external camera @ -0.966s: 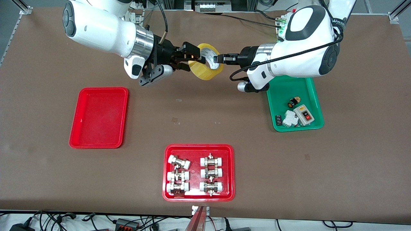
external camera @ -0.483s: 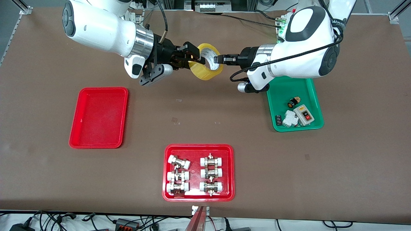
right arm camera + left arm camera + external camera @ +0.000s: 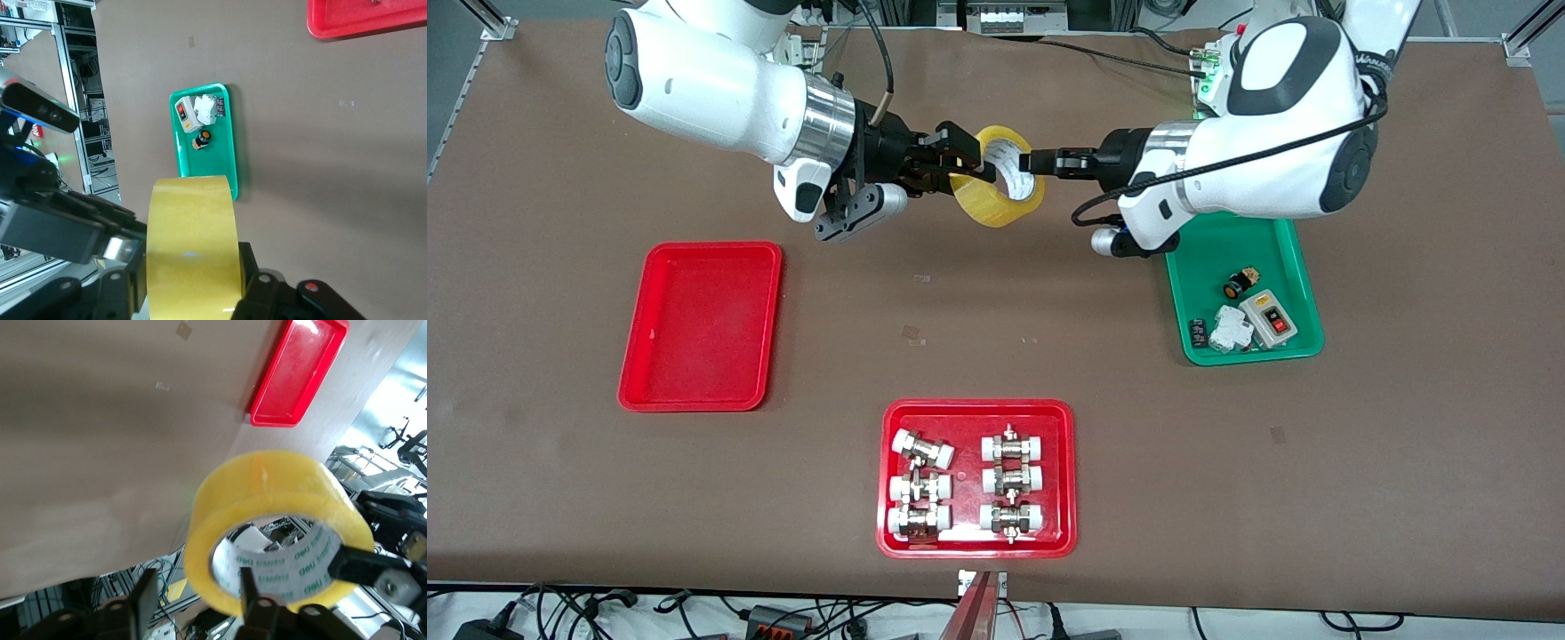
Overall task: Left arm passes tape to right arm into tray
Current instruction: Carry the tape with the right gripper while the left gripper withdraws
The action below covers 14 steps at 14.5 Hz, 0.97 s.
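Observation:
The tape (image 3: 996, 200), a yellowish roll with a pale printed core, hangs in the air between both grippers, over the table's edge nearest the robots' bases. My right gripper (image 3: 960, 160) is shut on it, one finger on each flat face of the roll (image 3: 192, 247). My left gripper (image 3: 1032, 164) is open at the roll's wall. One of its fingers (image 3: 250, 603) is inside the core and the other stands off the outside. The tape (image 3: 267, 487) fills the lower middle of the left wrist view. The plain red tray (image 3: 703, 329) lies empty toward the right arm's end, nearer the front camera than the tape.
A green tray (image 3: 1294, 293) with a button, a switch box and small parts lies under the left arm. A red tray (image 3: 885, 480) with white-capped metal fittings lies near the table's front edge.
My right gripper's fingers have closed in on the tape. Both arms have shifted slightly toward the left arm's end. The tape stays in about the same place.

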Tool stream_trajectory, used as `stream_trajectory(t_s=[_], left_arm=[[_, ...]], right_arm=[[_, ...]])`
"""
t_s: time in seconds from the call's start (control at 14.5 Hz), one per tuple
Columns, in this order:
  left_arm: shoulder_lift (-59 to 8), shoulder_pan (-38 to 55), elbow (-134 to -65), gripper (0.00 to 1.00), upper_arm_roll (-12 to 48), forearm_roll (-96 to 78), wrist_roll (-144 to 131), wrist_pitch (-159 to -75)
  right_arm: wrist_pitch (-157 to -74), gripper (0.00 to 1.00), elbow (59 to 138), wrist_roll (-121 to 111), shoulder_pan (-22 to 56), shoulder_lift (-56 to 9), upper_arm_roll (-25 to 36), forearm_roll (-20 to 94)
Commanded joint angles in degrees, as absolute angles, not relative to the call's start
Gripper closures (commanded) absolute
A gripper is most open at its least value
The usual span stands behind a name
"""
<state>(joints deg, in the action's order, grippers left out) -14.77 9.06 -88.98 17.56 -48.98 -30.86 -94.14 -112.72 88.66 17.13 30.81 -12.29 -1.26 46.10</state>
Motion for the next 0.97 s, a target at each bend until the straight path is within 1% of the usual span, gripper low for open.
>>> stream_trajectory(t_s=[0.0, 0.21, 0.41, 0.55, 0.69, 0.83, 0.9], left_arm=[[-13.98, 3.54, -86.50, 0.00, 17.14, -48.09, -30.94, -85.29], [-13.89, 0.71, -82.11, 0.00, 17.14, -35.30, -30.85, -77.10], [-13.54, -0.96, -78.05, 0.00, 17.23, -24.89, -30.50, -73.05], [-13.45, -5.86, -77.87, 0.00, 18.01, -20.06, -22.03, -69.97], [-11.35, -7.99, -78.22, 0.00, 17.49, -14.62, -11.46, -70.40], [-9.77, -7.91, -78.48, 0.00, 18.10, -5.49, -10.02, -70.40], [-9.06, -7.91, -78.83, 0.00, 18.28, -3.01, -9.41, -70.66]], right_arm=[[-112.24, 0.61, 88.33, 17.58, 31.03, -12.39, -0.97, 46.50], [-112.24, 0.61, 88.33, 16.79, 29.19, -14.67, -0.35, 46.49], [-112.15, 0.61, 88.42, 15.39, 21.82, -19.14, -0.35, 46.41], [-111.36, 0.61, 88.42, 14.15, 16.20, -22.13, -0.35, 45.80], [-106.90, 0.61, 88.42, 13.37, 8.74, -24.34, -0.35, 45.70], [-97.96, 0.61, 88.33, 7.68, -1.88, -27.58, -0.44, 46.49], [-94.78, 0.61, 87.98, 2.86, -5.15, -29.69, -0.44, 46.58]])
